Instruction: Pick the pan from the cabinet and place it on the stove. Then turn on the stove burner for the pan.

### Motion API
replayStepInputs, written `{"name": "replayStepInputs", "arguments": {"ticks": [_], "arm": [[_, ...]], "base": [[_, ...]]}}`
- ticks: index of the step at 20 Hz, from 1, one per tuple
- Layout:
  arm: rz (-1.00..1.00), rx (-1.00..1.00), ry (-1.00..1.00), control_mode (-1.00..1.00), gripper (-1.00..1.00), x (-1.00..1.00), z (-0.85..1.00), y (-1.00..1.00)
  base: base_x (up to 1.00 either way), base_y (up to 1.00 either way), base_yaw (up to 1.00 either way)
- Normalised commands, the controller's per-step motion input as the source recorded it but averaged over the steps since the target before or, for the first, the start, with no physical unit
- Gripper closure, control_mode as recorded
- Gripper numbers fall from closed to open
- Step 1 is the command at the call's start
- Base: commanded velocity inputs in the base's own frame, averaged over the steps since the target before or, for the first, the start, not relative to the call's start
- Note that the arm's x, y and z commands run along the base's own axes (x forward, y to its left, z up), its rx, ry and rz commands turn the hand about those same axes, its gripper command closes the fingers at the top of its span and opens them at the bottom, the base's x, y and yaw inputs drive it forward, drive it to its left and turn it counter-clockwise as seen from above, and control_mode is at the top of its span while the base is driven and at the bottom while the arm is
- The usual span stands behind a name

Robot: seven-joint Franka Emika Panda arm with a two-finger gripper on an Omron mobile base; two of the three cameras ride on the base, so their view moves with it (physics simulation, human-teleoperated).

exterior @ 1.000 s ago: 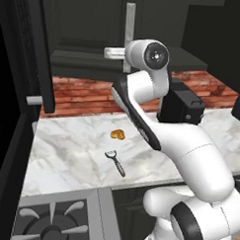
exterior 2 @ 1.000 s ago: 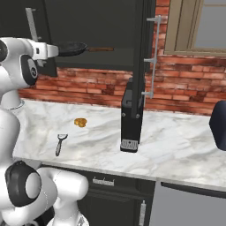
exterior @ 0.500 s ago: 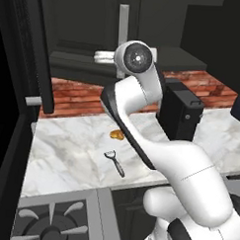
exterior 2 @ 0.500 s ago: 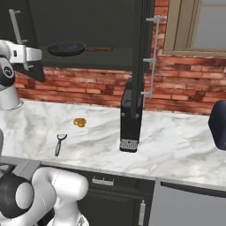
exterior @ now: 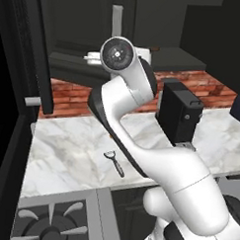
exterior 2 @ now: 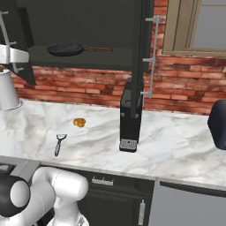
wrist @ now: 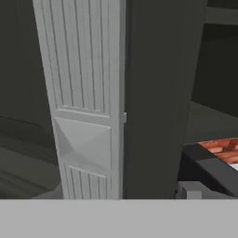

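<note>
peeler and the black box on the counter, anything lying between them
In the right base view, a small orange-brown morsel lies on the marble between the peeler and the black box.

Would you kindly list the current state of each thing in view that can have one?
cabinet: door open, standing edge-on toward the camera.
pan: resting upright on the cabinet shelf, handle pointing right, not held.
peeler: lying flat on the marble counter, untouched.
stove: grate bare, no pan on it yet.
small orange item: sitting loose on the counter.
</note>
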Motion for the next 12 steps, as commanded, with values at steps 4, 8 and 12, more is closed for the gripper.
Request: {"name": "replayStepInputs", "arguments": {"ticks": [4,8,12], "arm": [[-0.06,0.17,0.00,-1.00,-1.00,-0.92,-0.02,-0.21],[-0.05,0.10,0.00,-1.00,-1.00,-0.77,-0.15,-0.18],[0.00,0.10,0.00,-1.00,-1.00,-0.01,-0.04,-0.35]], "base": [[0.00,0.00,0.00],[0.00,0.00,0.00],[0.00,0.00,0.00]]}}
